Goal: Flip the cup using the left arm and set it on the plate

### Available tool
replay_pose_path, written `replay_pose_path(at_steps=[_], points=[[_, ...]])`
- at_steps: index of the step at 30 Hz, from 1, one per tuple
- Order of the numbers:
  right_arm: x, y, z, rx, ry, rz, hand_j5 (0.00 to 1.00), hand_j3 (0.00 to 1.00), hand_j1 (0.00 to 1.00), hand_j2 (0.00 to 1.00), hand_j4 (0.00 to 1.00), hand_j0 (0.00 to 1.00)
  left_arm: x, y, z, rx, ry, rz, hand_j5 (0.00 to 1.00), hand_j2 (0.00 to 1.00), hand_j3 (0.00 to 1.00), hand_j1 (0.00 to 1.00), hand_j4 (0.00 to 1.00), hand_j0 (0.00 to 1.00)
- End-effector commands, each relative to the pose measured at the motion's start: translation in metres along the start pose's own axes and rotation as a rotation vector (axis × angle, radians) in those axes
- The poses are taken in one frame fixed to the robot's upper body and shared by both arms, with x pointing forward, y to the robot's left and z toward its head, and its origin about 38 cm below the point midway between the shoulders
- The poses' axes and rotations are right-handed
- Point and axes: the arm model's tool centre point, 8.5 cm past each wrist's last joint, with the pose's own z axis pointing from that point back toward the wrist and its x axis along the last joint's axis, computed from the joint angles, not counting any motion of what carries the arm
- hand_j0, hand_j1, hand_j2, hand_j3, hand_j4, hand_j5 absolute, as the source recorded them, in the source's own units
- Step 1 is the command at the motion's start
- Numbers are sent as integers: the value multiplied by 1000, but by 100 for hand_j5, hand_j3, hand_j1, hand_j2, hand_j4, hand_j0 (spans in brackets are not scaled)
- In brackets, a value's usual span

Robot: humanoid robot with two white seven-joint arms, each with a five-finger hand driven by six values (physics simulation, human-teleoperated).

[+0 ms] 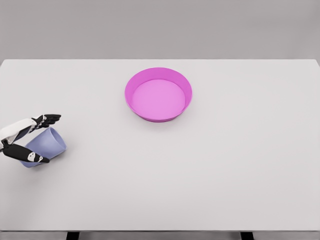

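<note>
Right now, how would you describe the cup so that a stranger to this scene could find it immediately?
Start from the white table and go to its left edge, well below and left of the pink plate. There the cup sits tilted between the fingers of the left hand. It is the only pale lavender-blue item, much smaller than the plate.

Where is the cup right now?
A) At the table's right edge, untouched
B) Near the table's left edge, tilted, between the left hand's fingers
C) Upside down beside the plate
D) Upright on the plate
B: the cup sits tilted at the left of the table, the left hand around it, far from the plate.
</note>
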Motion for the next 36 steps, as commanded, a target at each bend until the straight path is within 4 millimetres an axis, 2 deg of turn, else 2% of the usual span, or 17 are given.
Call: replay_pose_path(at_steps=[1,7,10,12,13,14,17,24,27,31,36], points=[[0,0,0,0,-1,0,100,100,100,100,100,100,0,1,0,2,2,0,100,100,100,100,100,100],[0,0,0,0,1,0,100,100,100,100,100,100,-3,-4,-3,4,16,-7,100,100,100,100,100,100],[0,0,0,0,-1,0,100,100,100,100,100,100,-6,-8,-3,-1,24,-3,95,95,95,95,95,95],[0,0,0,0,-1,0,100,100,100,100,100,100,-8,-9,-2,-2,31,1,86,86,86,86,86,86],[0,0,0,0,-1,0,100,100,100,100,100,100,-7,-9,-3,-3,29,0,74,74,74,74,74,74],[0,0,0,0,-1,0,100,100,100,100,100,100,-7,-9,-3,-3,30,2,69,69,69,69,69,69],[0,0,0,0,1,0,100,100,100,100,100,100,-6,-8,-2,1,26,6,64,64,64,64,64,64],[0,0,0,0,1,0,100,100,100,100,100,100,-3,-6,-2,8,12,10,57,57,57,57,57,57],[0,0,0,0,1,0,100,100,100,100,100,100,7,2,-3,51,-34,-9,54,54,54,54,54,54],[-1,0,0,0,1,0,100,100,100,100,100,100,22,7,-5,140,-180,-22,51,51,51,51,51,51],[0,0,0,0,-1,0,100,100,100,100,100,100,29,3,-16,175,-254,10,51,51,51,51,51,51]])
